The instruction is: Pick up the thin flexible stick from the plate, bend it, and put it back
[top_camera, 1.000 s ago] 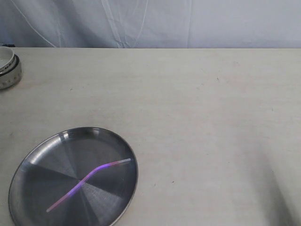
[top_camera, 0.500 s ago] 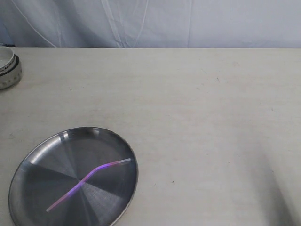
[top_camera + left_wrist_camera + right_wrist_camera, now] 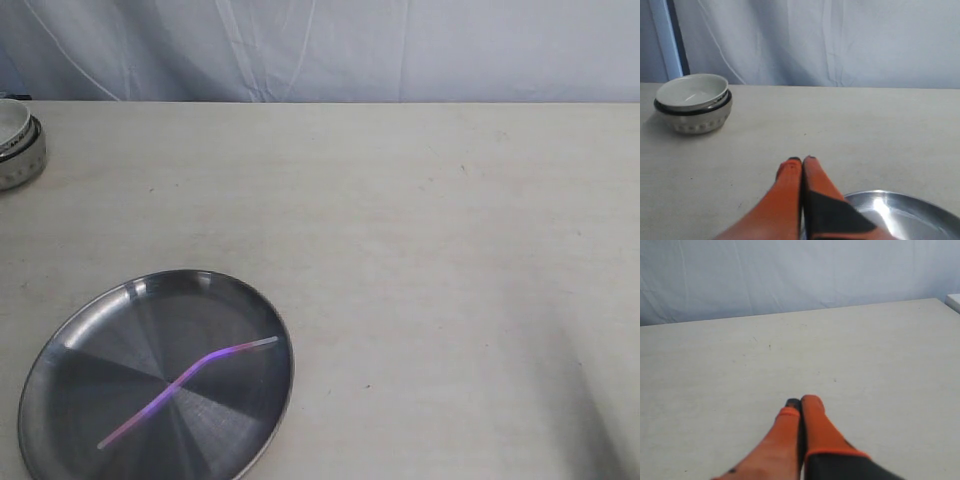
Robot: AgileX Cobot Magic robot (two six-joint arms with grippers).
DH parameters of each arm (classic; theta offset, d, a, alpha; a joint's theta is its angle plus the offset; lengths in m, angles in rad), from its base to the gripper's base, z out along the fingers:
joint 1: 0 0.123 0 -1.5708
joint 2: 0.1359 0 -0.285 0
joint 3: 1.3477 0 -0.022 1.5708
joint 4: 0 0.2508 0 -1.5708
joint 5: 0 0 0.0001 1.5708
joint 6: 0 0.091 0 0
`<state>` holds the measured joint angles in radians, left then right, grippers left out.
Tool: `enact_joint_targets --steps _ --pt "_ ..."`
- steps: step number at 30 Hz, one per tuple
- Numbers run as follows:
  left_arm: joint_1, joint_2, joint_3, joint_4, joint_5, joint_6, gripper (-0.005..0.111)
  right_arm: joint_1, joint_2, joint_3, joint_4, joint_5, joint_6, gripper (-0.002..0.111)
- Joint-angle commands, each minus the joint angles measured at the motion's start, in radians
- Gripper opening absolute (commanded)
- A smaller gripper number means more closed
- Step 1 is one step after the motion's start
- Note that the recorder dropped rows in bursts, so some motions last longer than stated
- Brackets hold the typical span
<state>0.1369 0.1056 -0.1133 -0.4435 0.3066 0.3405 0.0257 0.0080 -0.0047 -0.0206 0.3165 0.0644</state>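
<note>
Both left pincer (image 3: 801, 159) and right pincer (image 3: 800, 400) closed, empty; bowl (image 3: 18, 146) far from plate (image 3: 100, 335).

Pressed-together left fingers (image 3: 790, 176) high above the table; white bowl (image 3: 692, 102), possibly two stacked, well apart.

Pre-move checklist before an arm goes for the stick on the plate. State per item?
1. The stick lies inside the plate: ok.
2. The stick is free of both grippers: ok.
3. The left gripper is open for a grasp: not ok, shut.
4. The right gripper is open: not ok, shut.
5. The stick is straight: not ok, kinked near its middle.
6. The white bowl is apart from the plate: ok.
</note>
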Motion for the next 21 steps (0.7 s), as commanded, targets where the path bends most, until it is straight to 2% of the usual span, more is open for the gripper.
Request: enact_joint_targets --steps 1,6,11,15,21 --pt "-0.011 -0.054 0.063 0.159 -0.024 -0.207 0.0 -0.006 -0.006 0.005 -0.003 -0.007 -0.002 -0.001" --pt "-0.039 -0.1 0.113 0.205 -0.024 -0.286 0.0 -0.006 -0.006 0.005 -0.003 -0.007 -0.004 -0.001" --pt "-0.069 -0.106 0.113 0.212 -0.039 -0.306 0.0 -0.006 -0.006 0.005 -0.003 -0.007 -0.002 -0.001" --pt "-0.071 -0.106 0.113 0.248 -0.091 -0.306 0.0 -0.006 -0.006 0.005 -0.003 -0.007 -0.002 -0.001" --pt "-0.071 -0.106 0.113 0.287 -0.083 -0.306 0.0 -0.006 -0.006 0.005 -0.003 -0.007 -0.002 -0.001"
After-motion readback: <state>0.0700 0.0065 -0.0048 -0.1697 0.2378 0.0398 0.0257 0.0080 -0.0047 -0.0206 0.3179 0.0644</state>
